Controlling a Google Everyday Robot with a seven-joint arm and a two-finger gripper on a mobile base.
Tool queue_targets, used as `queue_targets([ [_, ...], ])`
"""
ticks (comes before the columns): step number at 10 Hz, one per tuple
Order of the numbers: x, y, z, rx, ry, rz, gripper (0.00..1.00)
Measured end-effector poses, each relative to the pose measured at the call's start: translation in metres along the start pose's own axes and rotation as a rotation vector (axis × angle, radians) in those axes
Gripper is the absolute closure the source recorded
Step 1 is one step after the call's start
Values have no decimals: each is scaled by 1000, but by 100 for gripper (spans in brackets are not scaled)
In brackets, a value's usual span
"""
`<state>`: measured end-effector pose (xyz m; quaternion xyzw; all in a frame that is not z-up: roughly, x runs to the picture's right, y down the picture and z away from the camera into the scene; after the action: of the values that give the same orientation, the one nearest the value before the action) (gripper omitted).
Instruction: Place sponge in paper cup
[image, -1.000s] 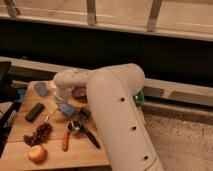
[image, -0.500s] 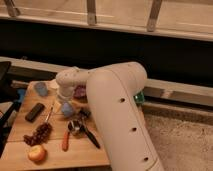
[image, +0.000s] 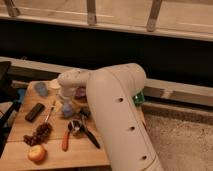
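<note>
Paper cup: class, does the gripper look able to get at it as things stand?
Probably yes: the gripper hangs low over the table, close beside the paper cup, and nothing appears to stand between them.

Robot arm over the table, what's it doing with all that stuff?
The white robot arm is bending over a wooden table. Its claw points down. The paper cup stands just behind it, and the sponge is not in the cup yet. Grapes and a round fruit lie nearer the front, away from the claw.
</note>
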<state>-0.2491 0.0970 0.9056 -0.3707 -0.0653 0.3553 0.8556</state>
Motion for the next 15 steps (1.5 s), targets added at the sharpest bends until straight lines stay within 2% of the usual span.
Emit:
queue_targets([
  [2, -4, 0, 5, -9, -33, 5, 41],
  [3, -8, 4, 5, -14, -45, -4, 55],
  [5, -11, 14, 7, -26, -48, -16, 72],
  [7, -10, 21, 1, -30, -63, -12, 93],
  [8, -11, 19, -7, -23, -74, -10, 99],
  [12, -34, 7, -57, 40, -144, -26, 100],
  [15, -84, -17, -112, 105, -250, -80, 100],
])
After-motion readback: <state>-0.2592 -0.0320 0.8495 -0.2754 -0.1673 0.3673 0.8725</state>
